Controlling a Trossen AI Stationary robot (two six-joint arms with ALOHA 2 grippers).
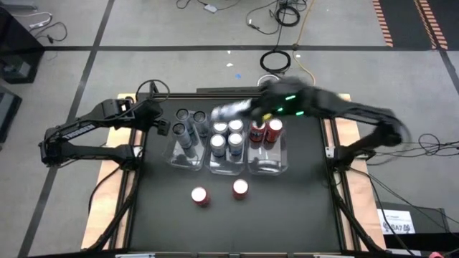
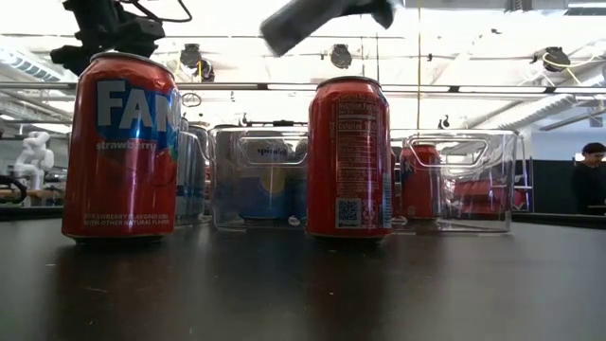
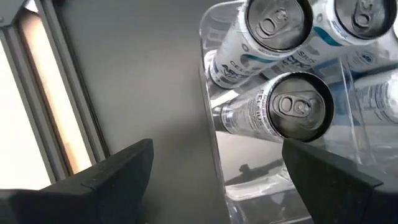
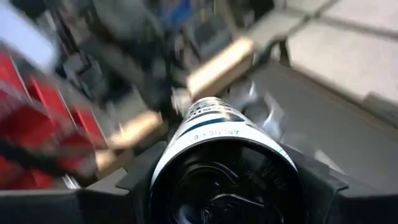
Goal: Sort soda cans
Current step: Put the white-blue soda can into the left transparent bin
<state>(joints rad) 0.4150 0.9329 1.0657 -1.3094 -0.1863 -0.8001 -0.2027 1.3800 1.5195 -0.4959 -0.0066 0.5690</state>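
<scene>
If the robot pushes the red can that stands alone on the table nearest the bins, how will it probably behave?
The red can stands upright, taller than wide, so a push near its top would probably tip it. Once on its round side it would likely roll across the smooth dark table. Its rigid-looking metal wall should not bend under a gentle push.

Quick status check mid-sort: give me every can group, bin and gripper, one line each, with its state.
Two loose red cans: upright on table, unsorted.
Left bin: holds grey cans, upright.
Middle bin: holds four blue-silver cans, upright.
Right bin: holds two red cans, upright.
Right gripper: jaws shut on a white-teal can, above the bins.
Left gripper: jaws open, empty, beside left bin.
</scene>
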